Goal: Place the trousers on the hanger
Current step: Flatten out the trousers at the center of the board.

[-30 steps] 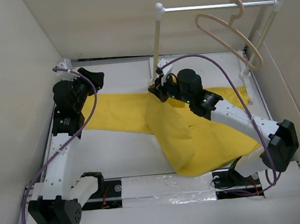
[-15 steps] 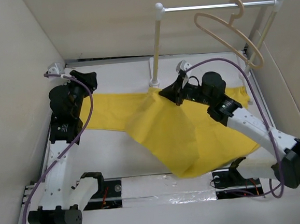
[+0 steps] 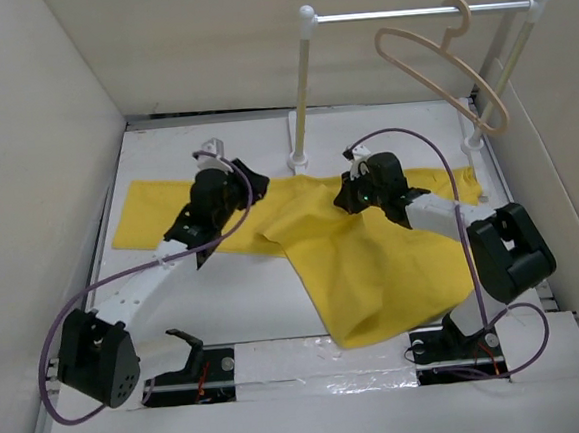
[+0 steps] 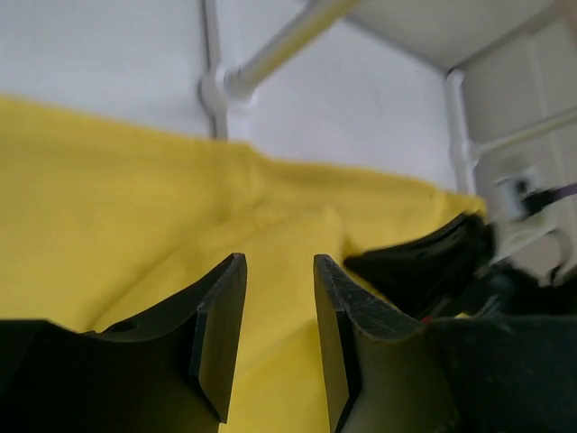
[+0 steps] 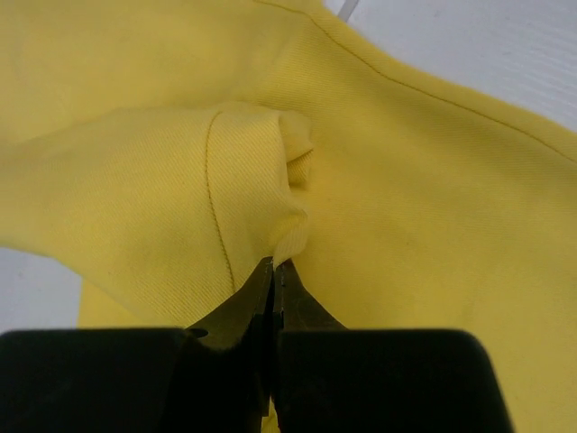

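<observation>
The yellow trousers (image 3: 373, 260) lie spread on the table, one leg running left, the other reaching toward the near edge. My right gripper (image 3: 346, 194) sits low at their upper middle. In the right wrist view it (image 5: 275, 263) is shut on a small raised fold of the trousers (image 5: 270, 171). My left gripper (image 3: 254, 173) hovers over the left leg, pointing right. Its jaws (image 4: 279, 263) are open with only the trousers (image 4: 135, 225) below them and nothing between. The beige hanger (image 3: 438, 64) hangs by its hook on the rail at the back right, apart from both grippers.
A white rail (image 3: 419, 11) on two posts stands at the back, its left post base (image 3: 298, 161) just beyond the trousers' top edge. Cardboard walls close in the left, back and right sides. The right arm's black wrist (image 4: 433, 266) shows close by in the left wrist view.
The left arm has swung from the far left to over the trousers' left leg, its jaws narrowing slightly. The right gripper has come down with its fold, and the lifted cloth now lies flatter.
</observation>
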### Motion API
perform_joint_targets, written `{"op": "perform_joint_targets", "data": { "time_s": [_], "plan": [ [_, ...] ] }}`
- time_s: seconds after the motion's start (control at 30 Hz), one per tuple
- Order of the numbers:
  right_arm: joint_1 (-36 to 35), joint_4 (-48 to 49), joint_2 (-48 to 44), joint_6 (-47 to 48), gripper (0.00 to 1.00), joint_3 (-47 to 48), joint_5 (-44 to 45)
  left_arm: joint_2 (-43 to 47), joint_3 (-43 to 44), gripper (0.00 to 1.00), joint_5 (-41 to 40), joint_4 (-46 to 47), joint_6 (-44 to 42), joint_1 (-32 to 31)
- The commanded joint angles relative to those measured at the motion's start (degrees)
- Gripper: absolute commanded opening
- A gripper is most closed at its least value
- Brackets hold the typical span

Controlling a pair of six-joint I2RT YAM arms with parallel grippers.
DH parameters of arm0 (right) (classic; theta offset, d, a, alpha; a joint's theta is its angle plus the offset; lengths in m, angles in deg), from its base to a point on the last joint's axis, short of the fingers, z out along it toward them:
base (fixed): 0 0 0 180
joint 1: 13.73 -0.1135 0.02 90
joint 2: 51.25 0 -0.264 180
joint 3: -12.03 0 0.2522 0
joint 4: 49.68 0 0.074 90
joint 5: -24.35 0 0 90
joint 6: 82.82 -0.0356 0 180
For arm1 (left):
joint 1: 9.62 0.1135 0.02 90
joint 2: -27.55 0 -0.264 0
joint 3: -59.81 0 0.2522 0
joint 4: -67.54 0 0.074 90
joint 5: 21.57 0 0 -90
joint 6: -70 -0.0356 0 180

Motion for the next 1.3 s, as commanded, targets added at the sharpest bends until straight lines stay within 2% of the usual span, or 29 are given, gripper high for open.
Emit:
{"op": "perform_joint_targets", "data": {
  "time_s": [0.0,0.07,0.17,0.23,0.37,0.47,0.63,1.03,1.13,1.27],
  "plan": [
    [1.4,4.3,-4.4,-0.6,0.00,-3.2,2.8,-0.6,-7.7,0.33,-7.8,7.7,5.9,-4.6],
    [1.9,5.1,-6.6,-0.6,0.00,-6.4,3.3,3.2,-14.9,0.40,-10.7,11.4,8.4,-4.6],
    [2.6,6.7,-8.3,-0.6,0.00,-9.3,2.8,5.1,-18.0,0.55,-10.9,10.8,11.1,-4.6],
    [3.1,7.5,-8.4,-0.7,0.00,-9.7,1.6,4.6,-20.8,0.58,-8.8,11.9,15.5,-4.6],
    [3.7,8.1,-9.1,-0.6,0.00,-10.4,0.8,4.6,-26.9,0.67,-8.5,20.7,23.1,-4.6],
    [4.2,8.8,-9.6,-0.8,0.00,-10.9,0.1,3.9,-26.8,0.68,-8.9,20.1,24.9,-4.6],
    [4.2,9.3,-9.5,-0.9,0.00,-11.0,-0.1,2.6,-27.2,0.68,-4.6,20.2,27.1,-4.6],
    [3.7,10.3,-9.9,-1.2,0.00,-11.7,0.0,0.2,-32.5,0.65,-0.4,24.2,33.0,-4.6],
    [3.7,10.0,-9.8,-1.1,0.00,-11.4,0.9,0.7,-32.7,0.65,-0.3,22.6,33.1,-4.6],
    [2.9,11.1,-9.9,-1.5,0.00,-11.7,0.8,0.0,-33.4,0.64,0.1,24.9,34.5,-4.6]
  ]
}}
